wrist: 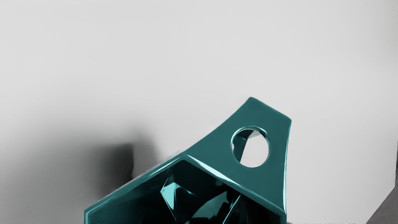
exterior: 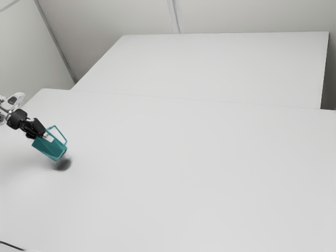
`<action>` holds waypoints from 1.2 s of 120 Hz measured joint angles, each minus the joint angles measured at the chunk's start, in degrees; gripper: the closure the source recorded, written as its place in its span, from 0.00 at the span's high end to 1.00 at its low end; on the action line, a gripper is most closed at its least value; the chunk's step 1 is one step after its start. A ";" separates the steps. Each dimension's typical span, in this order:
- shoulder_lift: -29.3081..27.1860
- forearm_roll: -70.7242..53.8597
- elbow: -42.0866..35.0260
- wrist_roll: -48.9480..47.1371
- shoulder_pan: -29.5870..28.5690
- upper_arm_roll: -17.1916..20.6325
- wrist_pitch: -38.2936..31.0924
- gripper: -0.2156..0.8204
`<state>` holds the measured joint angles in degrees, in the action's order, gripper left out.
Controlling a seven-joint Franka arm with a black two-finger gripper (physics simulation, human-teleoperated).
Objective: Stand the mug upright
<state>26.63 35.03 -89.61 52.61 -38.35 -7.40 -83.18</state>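
The glossy teal mug [exterior: 49, 149] is angular and tilted.

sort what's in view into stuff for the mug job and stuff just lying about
For the job:
- teal mug, tilted
- black tool, at the mug
- white table, likely where the mug should stand

Just lying about:
- thin dark line, perhaps a cable, at the table's near edge in the exterior view's lower left corner
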 joint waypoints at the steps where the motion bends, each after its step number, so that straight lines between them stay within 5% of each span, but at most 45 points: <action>1: -0.42 -0.06 -0.31 -0.07 0.35 -0.06 -0.02 0.03; 36: -10.37 -4.95 -7.26 -4.06 22.00 -6.44 -5.71 0.03; 81: -13.97 -21.16 -16.27 -16.35 46.30 -10.13 -26.56 0.03; 108: -13.42 -30.39 -16.18 -27.27 54.90 -12.43 -34.17 0.03; 144: -10.23 -29.49 -14.65 -36.74 55.15 -10.48 -38.85 0.03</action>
<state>16.40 5.54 -104.26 15.87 16.79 -17.88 -122.03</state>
